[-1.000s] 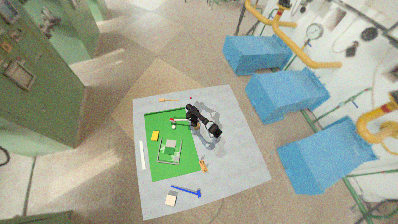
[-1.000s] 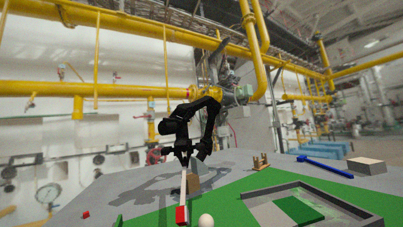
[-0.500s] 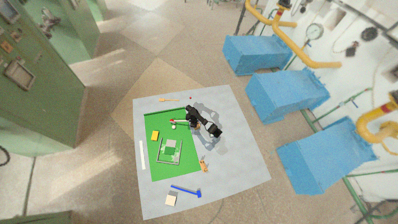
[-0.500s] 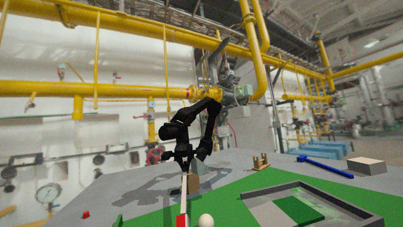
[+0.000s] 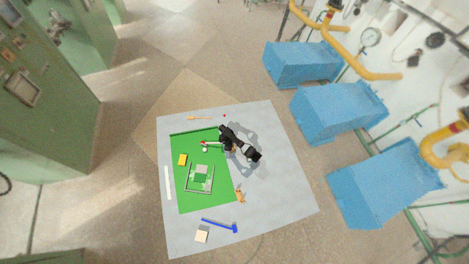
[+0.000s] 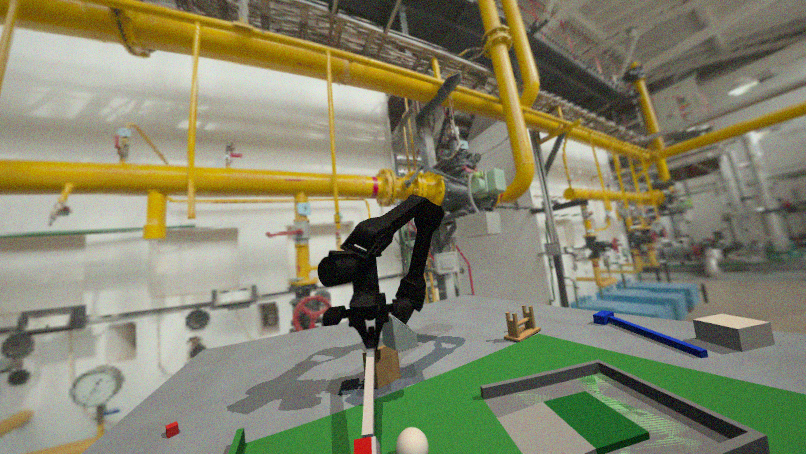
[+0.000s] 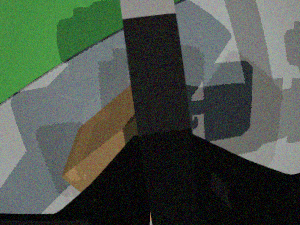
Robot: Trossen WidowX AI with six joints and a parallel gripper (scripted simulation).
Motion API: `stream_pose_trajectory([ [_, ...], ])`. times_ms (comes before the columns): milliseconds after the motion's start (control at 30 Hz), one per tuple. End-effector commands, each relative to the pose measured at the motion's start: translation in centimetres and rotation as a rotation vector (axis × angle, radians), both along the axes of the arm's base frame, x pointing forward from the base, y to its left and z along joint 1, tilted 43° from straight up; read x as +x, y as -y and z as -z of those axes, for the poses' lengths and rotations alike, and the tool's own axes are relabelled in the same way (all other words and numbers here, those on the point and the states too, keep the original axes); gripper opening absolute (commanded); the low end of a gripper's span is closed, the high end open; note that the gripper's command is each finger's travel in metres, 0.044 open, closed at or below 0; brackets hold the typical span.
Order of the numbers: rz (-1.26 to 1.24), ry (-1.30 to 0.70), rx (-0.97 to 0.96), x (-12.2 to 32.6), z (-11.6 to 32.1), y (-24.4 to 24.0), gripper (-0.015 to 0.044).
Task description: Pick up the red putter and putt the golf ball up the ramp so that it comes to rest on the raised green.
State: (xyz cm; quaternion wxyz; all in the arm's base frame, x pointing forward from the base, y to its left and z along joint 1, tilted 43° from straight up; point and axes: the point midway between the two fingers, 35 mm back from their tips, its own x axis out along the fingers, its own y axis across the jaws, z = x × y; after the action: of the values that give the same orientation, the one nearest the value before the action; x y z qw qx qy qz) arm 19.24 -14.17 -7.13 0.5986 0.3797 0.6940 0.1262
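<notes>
One arm works the scene, and its gripper (image 6: 369, 338) is clamped on the dark grip end of the red putter (image 5: 211, 143). The white shaft runs from the fingers out over the green mat (image 5: 196, 200), ending in the red head (image 6: 365, 445) close to the mat surface. In the wrist view the putter (image 7: 148, 62) extends straight away from the closed jaws — dark grip section first, then the pale shaft.

The golf ball (image 5: 204, 149) lies on the green mat just beside the red head; in the exterior view the ball (image 6: 412, 441) sits right of the head, and contact between them probably does not exist, though the view is too coarse to confirm.

The raised green (image 5: 199, 177) sits inside a grey walled frame (image 5: 187, 177), with the grey ramp (image 5: 201, 168) on the side facing the ball. The ball is well apart from the ramp.

Other items on the grey table (image 5: 279, 196):
- yellow block (image 5: 182, 159) — on the mat
- blue mallet (image 5: 219, 224)
- white bar (image 5: 167, 182)
- small brown block (image 6: 386, 365), near the gripper
</notes>
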Motion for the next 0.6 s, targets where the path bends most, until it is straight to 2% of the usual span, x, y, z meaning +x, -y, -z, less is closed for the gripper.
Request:
stream_pose_trajectory([
  [0,0.001,0.001,-0.001,0.0,0.0,0.1,0.0],
  [267,0.011,0.007,-0.004,-1.0,2.0,1.9,0.0],
  [567,0.011,0.007,-0.004,-1.0,2.1,2.0,0.0],
])
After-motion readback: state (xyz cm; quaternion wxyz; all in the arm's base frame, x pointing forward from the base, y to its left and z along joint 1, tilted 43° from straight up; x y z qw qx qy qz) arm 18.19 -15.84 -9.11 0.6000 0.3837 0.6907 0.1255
